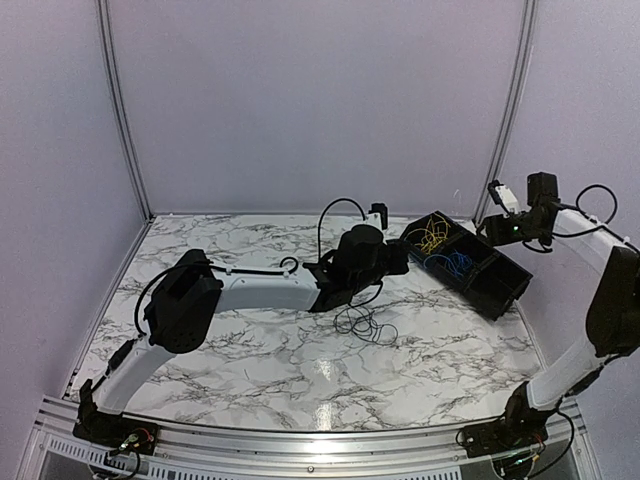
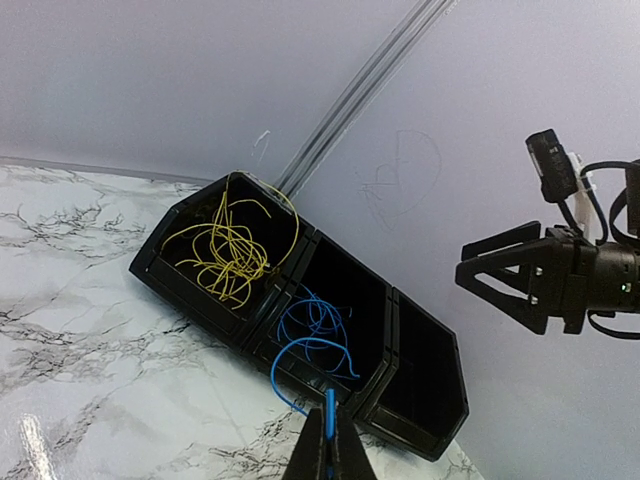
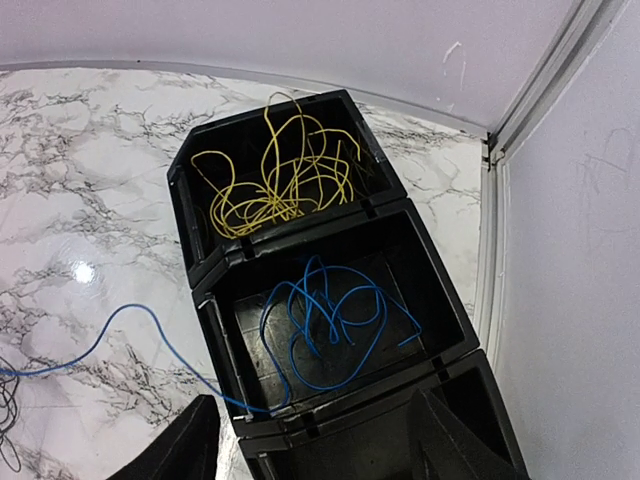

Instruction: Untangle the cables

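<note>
Handling the cables from here, I expect almost no weight and no stiffness to speak of. They are very thin, springy wires that hold loose loops, snag on each other and on rims, and would slip out of a weak pinch. The yellow cable (image 3: 275,175) lies as a loose nest in the end compartment of the black bin (image 3: 300,238), the one nearest the back wall. The blue cable (image 3: 330,310) is coiled in the middle compartment. The black cable (image 1: 362,322) sits in a small tangle on the desk (image 1: 250,370), close to my left arm's wrist on its near side. The third compartment looks empty to me.

The coils have no real long axis; they loop in all directions. The only part with a heading is one blue strand. It climbs over the middle compartment's wall on the desk side and runs away from the bin, across the marble, to my left claw (image 2: 327,440), which is pressed together on its end. That free run is the axis I would work along. I judge a single strand or a free end the best place to take hold, never the middle of a nest, since a grab there would likely lift the lot.

My right claw (image 3: 315,425) hangs above the bin with its fingers spread wide and nothing between them.
</note>
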You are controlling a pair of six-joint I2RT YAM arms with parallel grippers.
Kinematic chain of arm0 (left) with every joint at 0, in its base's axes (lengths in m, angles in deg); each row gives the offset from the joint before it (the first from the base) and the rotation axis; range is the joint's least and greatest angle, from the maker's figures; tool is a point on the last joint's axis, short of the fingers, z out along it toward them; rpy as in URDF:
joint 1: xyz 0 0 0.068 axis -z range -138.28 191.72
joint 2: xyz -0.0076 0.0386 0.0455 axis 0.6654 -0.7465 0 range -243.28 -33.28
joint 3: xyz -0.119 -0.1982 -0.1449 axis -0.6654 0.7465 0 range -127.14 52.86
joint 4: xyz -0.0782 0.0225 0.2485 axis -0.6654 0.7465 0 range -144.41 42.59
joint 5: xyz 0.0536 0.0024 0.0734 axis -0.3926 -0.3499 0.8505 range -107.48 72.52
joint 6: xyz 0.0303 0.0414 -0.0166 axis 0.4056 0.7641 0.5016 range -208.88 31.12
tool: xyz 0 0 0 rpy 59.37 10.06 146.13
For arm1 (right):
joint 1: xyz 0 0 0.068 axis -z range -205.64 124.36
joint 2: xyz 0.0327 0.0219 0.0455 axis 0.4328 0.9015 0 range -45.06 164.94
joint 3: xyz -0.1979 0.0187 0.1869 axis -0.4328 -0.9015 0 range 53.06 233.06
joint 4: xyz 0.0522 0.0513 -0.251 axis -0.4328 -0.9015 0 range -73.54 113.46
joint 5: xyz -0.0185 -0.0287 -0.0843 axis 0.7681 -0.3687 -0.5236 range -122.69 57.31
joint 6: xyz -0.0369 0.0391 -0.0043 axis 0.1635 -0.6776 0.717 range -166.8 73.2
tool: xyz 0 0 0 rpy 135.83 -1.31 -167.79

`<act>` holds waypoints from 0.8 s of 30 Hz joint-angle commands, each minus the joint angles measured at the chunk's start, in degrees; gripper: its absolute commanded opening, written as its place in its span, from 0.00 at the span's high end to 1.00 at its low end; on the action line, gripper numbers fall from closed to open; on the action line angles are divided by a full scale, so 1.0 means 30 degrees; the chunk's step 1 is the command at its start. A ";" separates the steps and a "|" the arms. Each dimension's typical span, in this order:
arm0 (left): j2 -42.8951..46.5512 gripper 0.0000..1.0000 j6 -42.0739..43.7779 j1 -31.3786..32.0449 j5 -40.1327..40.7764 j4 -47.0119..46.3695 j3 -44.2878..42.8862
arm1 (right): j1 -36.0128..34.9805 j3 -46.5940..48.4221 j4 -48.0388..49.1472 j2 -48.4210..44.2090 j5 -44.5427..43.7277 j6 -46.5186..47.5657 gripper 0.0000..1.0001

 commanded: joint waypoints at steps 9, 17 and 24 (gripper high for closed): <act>0.0078 1.00 -0.0690 -0.0278 -0.1073 -0.0224 -0.0044 | -0.4362 -0.3298 -0.1640 -0.4039 0.5077 0.7046 0.27; 0.0348 1.00 -0.1524 -0.0423 -0.1784 -0.0499 0.0220 | -0.6255 -0.3452 -0.0505 -0.2813 0.5123 0.8434 0.24; 0.0585 1.00 -0.1520 -0.0453 -0.2163 -0.0719 0.0350 | -0.7637 -0.3146 0.0667 -0.1233 0.4037 0.8890 0.26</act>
